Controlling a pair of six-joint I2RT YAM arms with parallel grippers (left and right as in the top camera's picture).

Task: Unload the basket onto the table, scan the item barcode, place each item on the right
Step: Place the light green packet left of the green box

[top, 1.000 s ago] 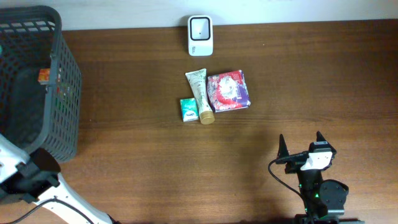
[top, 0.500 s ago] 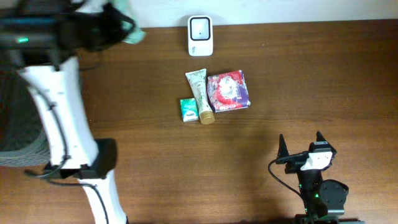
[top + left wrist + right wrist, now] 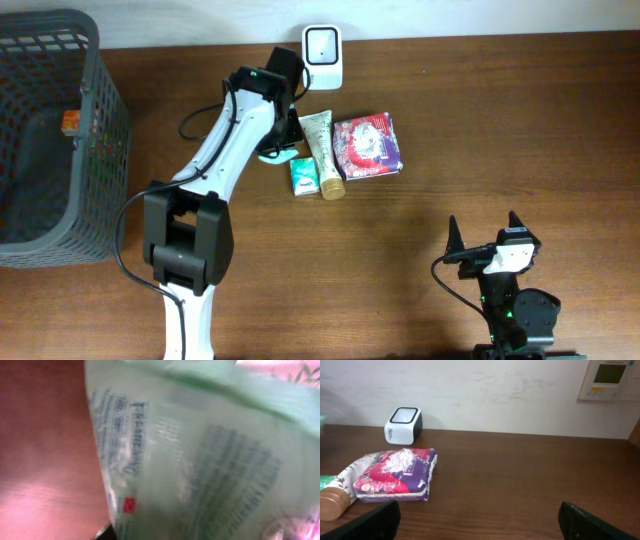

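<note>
My left gripper [image 3: 276,140] is low over the table just left of the cream tube [image 3: 322,150], below the white scanner [image 3: 322,57]. It holds a pale green printed packet [image 3: 277,153], which fills the blurred left wrist view [image 3: 200,460]; the jaws are mostly hidden behind it. No barcode can be read in that blur. The scanner [image 3: 403,425] stands at the wall. My right gripper [image 3: 483,228] rests open at the front right, nothing between its fingers [image 3: 370,522].
A red-and-purple packet [image 3: 367,146] lies right of the tube, and a small green box [image 3: 303,177] lies left of the tube's gold cap. A dark mesh basket [image 3: 100,150] with an orange item [image 3: 70,122] stands at the far left.
The left arm swung out of the basket area, over the back edge, and down beside the tube with the green packet. The right arm has not moved.
</note>
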